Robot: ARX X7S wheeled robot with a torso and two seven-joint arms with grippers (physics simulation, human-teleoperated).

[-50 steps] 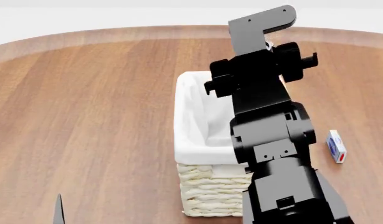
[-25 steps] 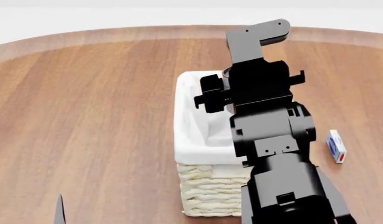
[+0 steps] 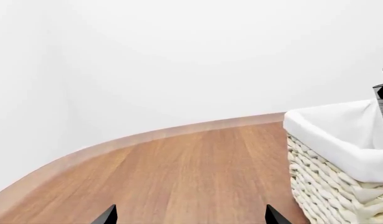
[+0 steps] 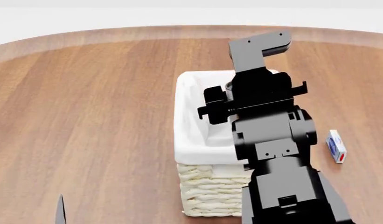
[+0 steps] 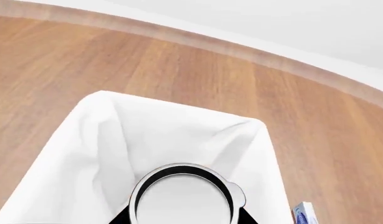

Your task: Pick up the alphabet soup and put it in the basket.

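The alphabet soup (image 5: 182, 196) shows only its round white top in the right wrist view, held between my right gripper's dark fingers (image 5: 244, 217). It hangs over the inside of the basket (image 5: 98, 121), a cream wicker box with white cloth lining. In the head view my right arm and right gripper (image 4: 250, 100) cover the right half of the basket (image 4: 191, 116), and the can is hidden under the hand. My left gripper (image 3: 190, 217) is open and empty, low over the wooden table to the left of the basket (image 3: 328, 158).
A small blue-and-white box (image 4: 336, 145) lies on the table to the right of the basket; it also shows in the right wrist view (image 5: 302, 213). The round wooden table's edge (image 4: 116, 35) curves along the back. One left fingertip (image 4: 59, 210) shows at the front left.
My right arm has swung left and nearer with the can, from the basket's far right corner to over its inside, then sunk slightly. The left gripper has not moved.
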